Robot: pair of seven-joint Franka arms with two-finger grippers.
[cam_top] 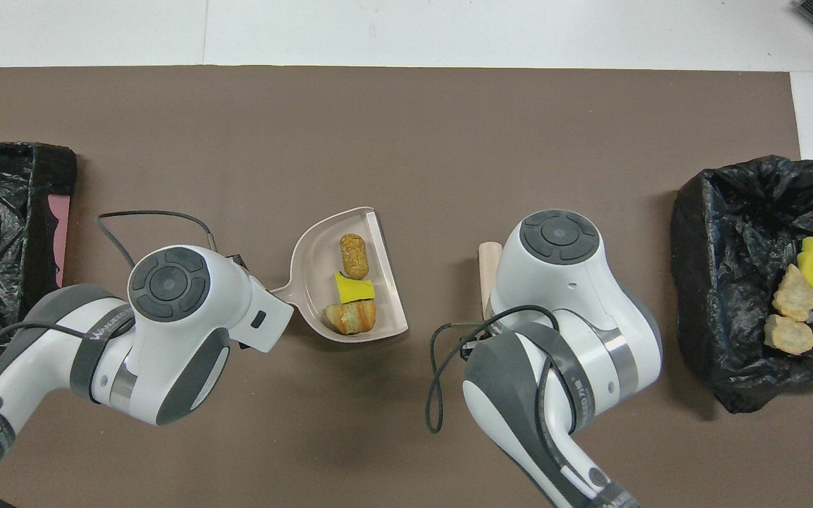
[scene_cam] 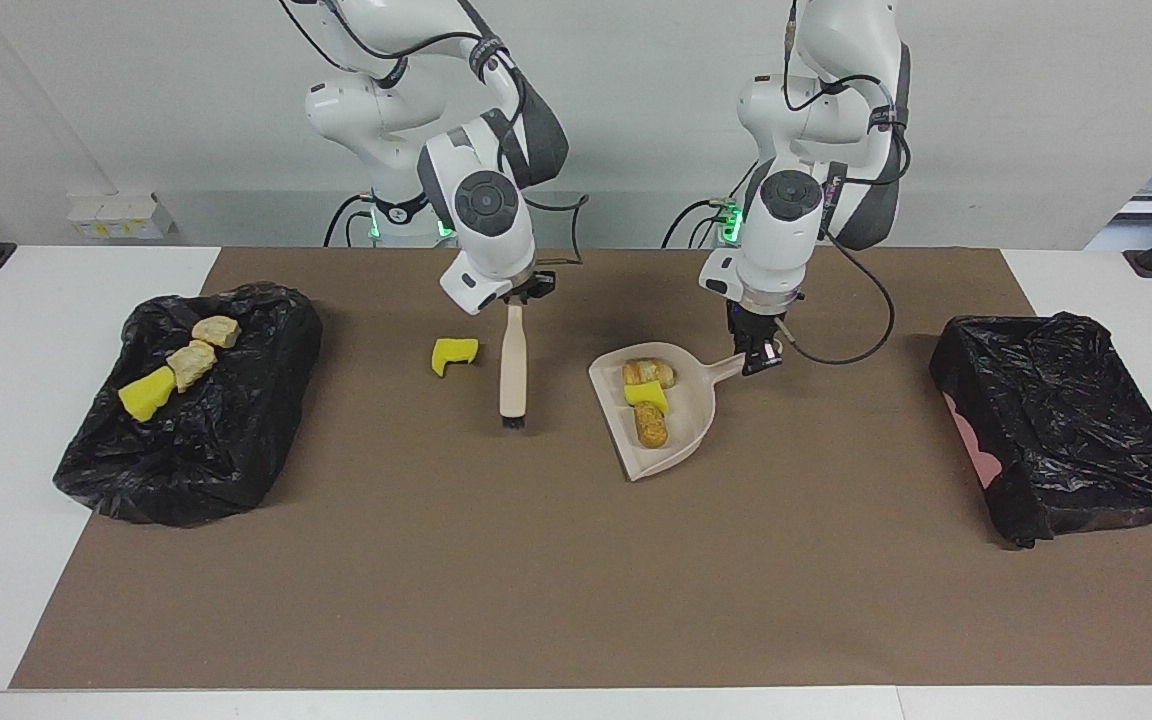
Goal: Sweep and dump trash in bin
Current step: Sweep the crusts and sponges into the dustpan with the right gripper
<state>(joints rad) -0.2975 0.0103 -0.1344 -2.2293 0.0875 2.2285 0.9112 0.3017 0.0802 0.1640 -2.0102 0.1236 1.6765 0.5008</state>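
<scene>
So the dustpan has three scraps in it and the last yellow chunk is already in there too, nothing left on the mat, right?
Not quite. The dustpan does hold three scraps, but one yellow chunk lies loose on the mat, beside the brush, toward the right arm's end. The facing view shows it.
</scene>
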